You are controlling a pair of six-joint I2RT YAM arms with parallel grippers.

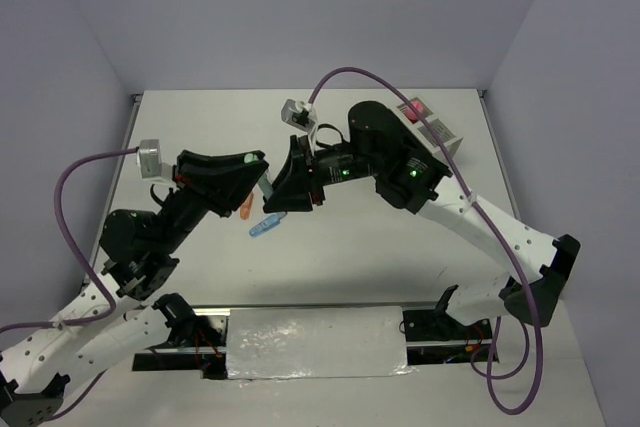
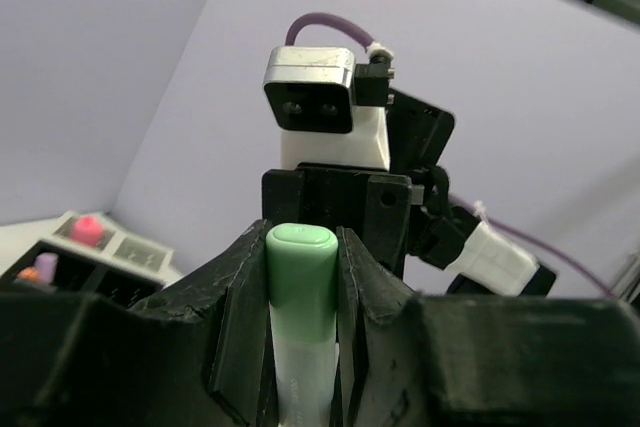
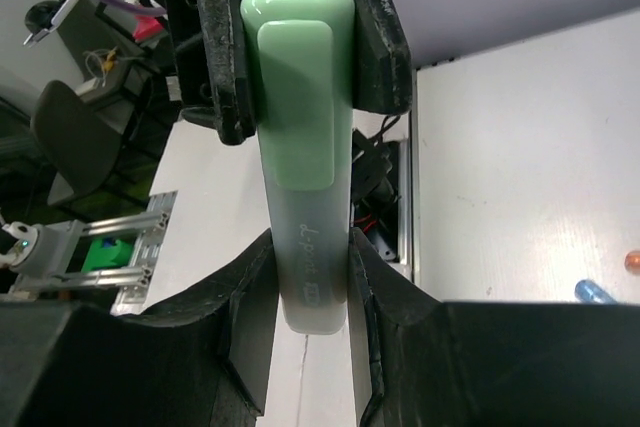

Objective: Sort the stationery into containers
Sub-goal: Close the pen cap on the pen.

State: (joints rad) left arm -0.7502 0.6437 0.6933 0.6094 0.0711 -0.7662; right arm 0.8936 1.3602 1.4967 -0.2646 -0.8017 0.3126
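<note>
The pale grey surface [image 1: 350, 267] carries two black-and-white arms that meet over its middle. Between their bases at the near edge lies a shiny white sheet [image 1: 315, 342].

At the far right stands the white mesh box [image 1: 440, 132]. Most of it is hidden behind the right arm, and a pink piece [image 1: 413, 107] shows in it. In the left wrist view a black mesh box [image 2: 75, 265] sits just beside it, cut off by the tool's body. Only the tips of an orange piece [image 2: 28, 273] and a purple piece [image 2: 45, 262] show there.

The green-capped highlighter with a frosted clear barrel [image 3: 300, 97] is held off the surface between the two arms. The left tool [image 2: 302, 277] is clamped on its cap end. The right tool [image 3: 312, 292] is clamped on the lower barrel, its fingers [image 3: 250, 297] pressing both sides. From above the pen is almost wholly hidden by the two tools.

White lettering runs along the barrel just above the right tool's grip, and a small whitish block lies below it. Neither can be read. No brand name can be made out anywhere else.

An orange marker [image 1: 245, 209] and a small blue item [image 1: 265, 226] lie on the surface just near of the tools, close together. The left arm partly covers the orange one. Their caps and labels are too small to tell.
</note>
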